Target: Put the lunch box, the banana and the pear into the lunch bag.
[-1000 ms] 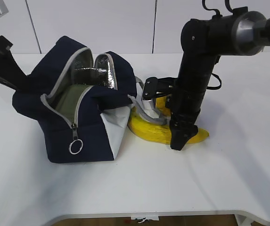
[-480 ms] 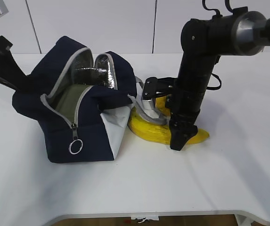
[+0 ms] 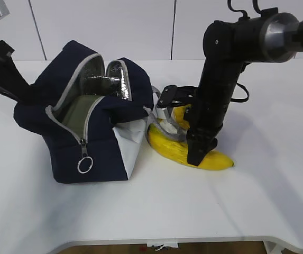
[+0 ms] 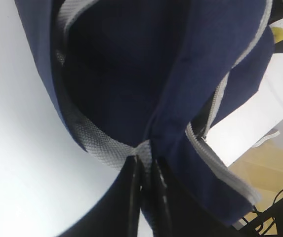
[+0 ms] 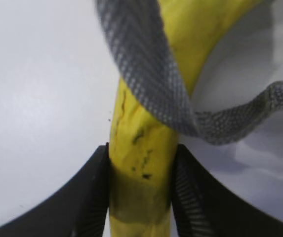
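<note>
The navy lunch bag (image 3: 95,143) lies open on the table's left, foil lining showing. The sage-green lid of the lunch box (image 3: 80,112) shows inside it. The banana (image 3: 214,160) lies on the table right of the bag. My right gripper (image 3: 194,154) points down and is shut on the banana (image 5: 141,133), one finger on each side. A grey handle strap (image 5: 146,84) lies across the banana. A yellow patch (image 3: 180,115) behind the gripper may be the pear; I cannot tell. My left gripper (image 4: 146,165) is shut on the bag's edge (image 4: 200,59) by its grey webbing.
The left arm (image 3: 0,71) reaches in from the far left behind the bag. The zipper's ring pull (image 3: 84,165) hangs at the bag's front. The white table (image 3: 193,206) has its front edge close below.
The right gripper has shifted slightly left on the banana. The banana has turned, its right end swinging toward the table's front. The bag and the left arm have not moved.
</note>
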